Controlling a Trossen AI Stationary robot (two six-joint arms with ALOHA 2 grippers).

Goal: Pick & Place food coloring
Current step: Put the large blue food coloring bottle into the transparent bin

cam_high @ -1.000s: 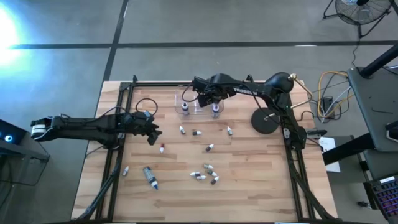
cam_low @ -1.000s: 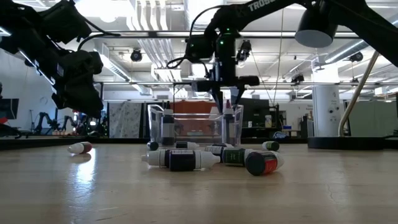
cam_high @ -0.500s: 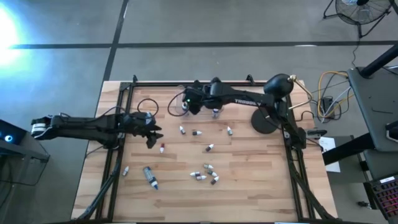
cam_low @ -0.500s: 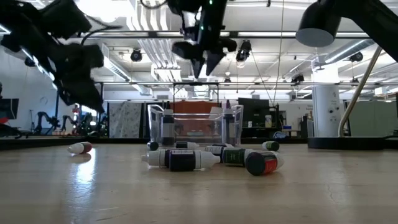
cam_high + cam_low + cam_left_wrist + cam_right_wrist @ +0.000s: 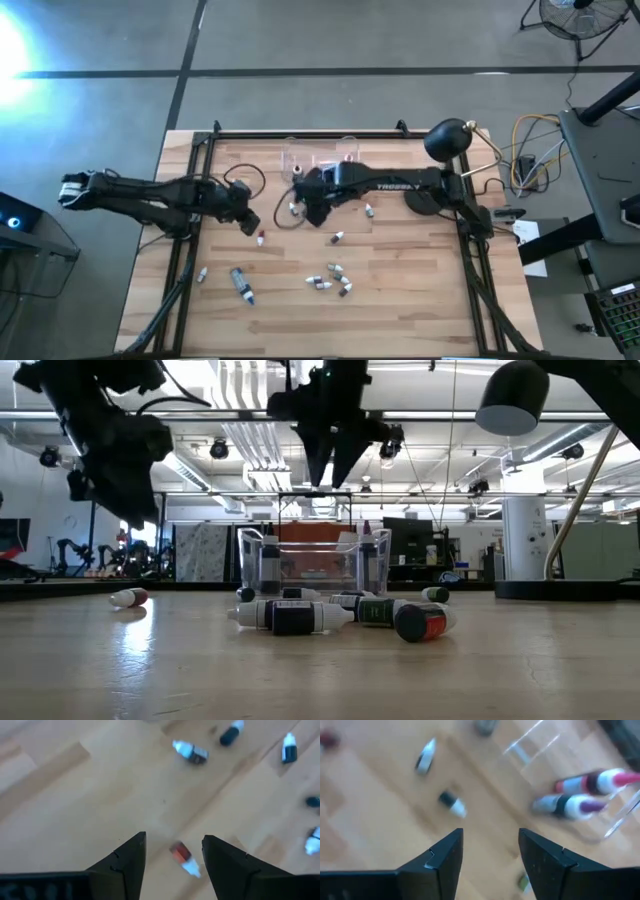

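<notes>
Only wristward: red-capped bottle [image 5: 183,857] between left end effector [image 5: 173,851] fingers.

Clear box [image 5: 320,160] at counter [image 5: 400,300] back edge; fan [image 5: 580,18] top-right on floor; cables [image 5: 530,140] right of counter.

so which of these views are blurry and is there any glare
Right wrist view: motion-smeared, the bottles in the clear box streak. Left wrist view: mildly soft, the red-capped bottle readable. High view: bright glare at the left edge. Low view: ceiling lights blow out, sheen on the table.
</notes>
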